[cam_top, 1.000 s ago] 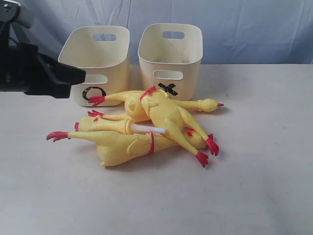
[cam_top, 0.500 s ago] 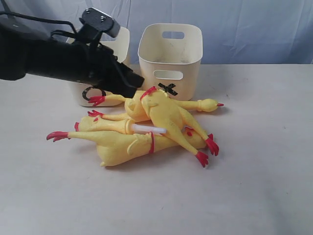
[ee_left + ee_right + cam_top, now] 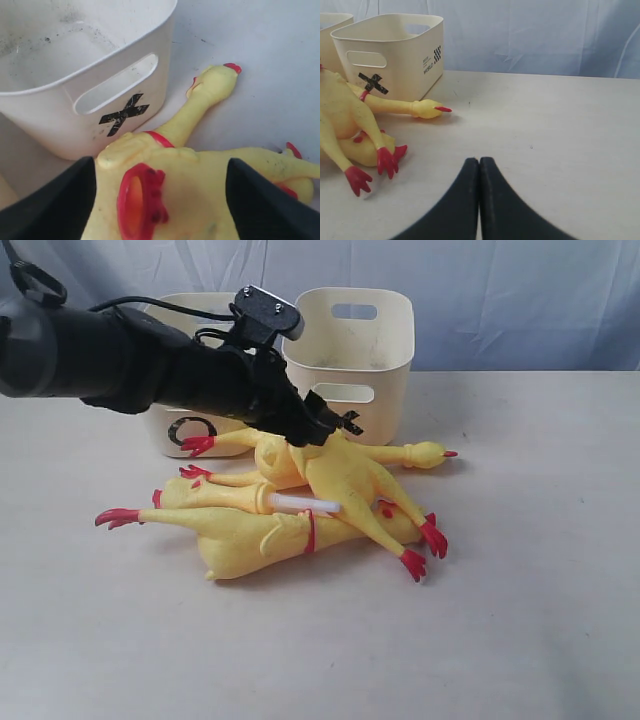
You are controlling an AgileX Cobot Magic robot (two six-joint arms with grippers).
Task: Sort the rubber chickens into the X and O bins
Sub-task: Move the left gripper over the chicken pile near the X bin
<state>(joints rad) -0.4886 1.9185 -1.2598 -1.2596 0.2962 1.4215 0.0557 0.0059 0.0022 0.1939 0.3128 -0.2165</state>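
Exterior camera frontal, slightly raised; left wrist close above the X bin [image 3: 50, 120], right wrist low, farther, same bin.

Soft, even, bright light fills every view, leaving only faint shadows beneath the rubber chickens [image 3: 250, 535] on the pale table [image 3: 520, 620]. In the left wrist view, the left gripper's fingers [image 3: 45, 205] and the nearest chicken are blurred, while the X bin [image 3: 50, 125] looks sharper. The right gripper's fingers [image 3: 462, 200] are likewise soft-edged.
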